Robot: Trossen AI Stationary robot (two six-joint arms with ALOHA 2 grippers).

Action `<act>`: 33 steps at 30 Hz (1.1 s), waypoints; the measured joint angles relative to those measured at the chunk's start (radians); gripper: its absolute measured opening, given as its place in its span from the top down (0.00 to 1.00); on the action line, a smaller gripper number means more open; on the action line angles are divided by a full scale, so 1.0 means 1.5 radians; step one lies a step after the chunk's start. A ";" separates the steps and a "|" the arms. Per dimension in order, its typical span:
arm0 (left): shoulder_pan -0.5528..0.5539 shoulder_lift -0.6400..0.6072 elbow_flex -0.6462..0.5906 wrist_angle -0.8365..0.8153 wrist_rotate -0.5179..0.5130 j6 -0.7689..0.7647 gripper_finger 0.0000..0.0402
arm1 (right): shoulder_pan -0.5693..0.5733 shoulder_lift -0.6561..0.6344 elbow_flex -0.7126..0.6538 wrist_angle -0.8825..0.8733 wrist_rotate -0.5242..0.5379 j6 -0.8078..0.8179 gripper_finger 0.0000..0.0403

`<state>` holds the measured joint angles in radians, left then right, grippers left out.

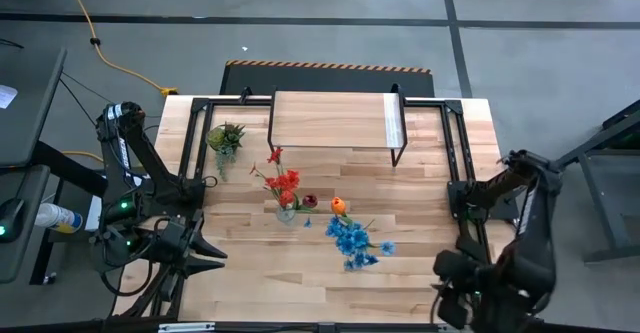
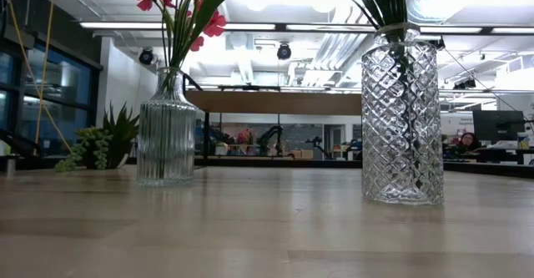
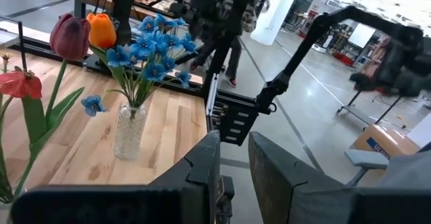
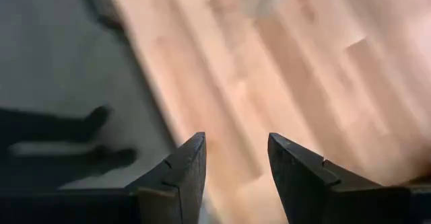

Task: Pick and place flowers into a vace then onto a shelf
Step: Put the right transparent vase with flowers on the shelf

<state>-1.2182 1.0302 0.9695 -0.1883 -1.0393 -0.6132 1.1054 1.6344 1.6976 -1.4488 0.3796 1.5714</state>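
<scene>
Left claw [image 1: 205, 253] is raised high at the desk's [image 1: 420, 273] left front edge, fingers slightly parted, holding nothing; right claw [image 4: 236, 163] hangs off the right front corner, jaws apart and empty; flowers [image 1: 350, 241] stand in vases mid-desk; shelf [image 1: 335, 121] sits at the back.
</scene>
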 joint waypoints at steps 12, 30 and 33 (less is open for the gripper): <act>0.000 0.000 0.000 0.005 0.010 -0.034 0.72 | -0.074 0.000 -0.289 0.254 0.103 -0.054 0.62; 0.000 0.000 0.000 0.006 0.011 -0.035 0.72 | -0.148 0.000 -0.384 0.403 0.237 -0.157 0.62; 0.000 0.000 0.000 0.007 0.011 -0.035 0.72 | -0.151 0.000 -0.384 0.414 0.252 -0.176 0.62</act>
<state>-1.2179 1.0302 0.9695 -0.1772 -1.0233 -0.6662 0.8782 1.6341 1.1217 -0.8282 0.7583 1.3074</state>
